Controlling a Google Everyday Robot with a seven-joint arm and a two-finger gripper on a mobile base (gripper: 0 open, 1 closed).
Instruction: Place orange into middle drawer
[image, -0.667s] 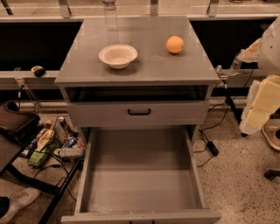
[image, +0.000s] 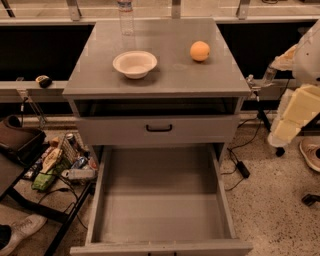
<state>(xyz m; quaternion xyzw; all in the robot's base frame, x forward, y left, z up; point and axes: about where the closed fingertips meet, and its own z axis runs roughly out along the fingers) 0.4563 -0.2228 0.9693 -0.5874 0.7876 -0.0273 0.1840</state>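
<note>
The orange (image: 200, 51) sits on the grey cabinet top (image: 170, 80), right of centre near the back. The middle drawer (image: 160, 220) is pulled out wide open below, with a bare flat floor. My gripper (image: 257, 84) is at the right, just beside the cabinet top's right front corner, below and to the right of the orange and not touching it. The cream-coloured arm (image: 297, 107) behind it runs off the right edge.
A white bowl (image: 134, 64) stands left of the orange. A clear water bottle (image: 126, 17) stands at the back of the top. A shut drawer front with a black handle (image: 159, 128) sits above the open drawer. Bags and clutter (image: 55, 162) lie on the floor at left.
</note>
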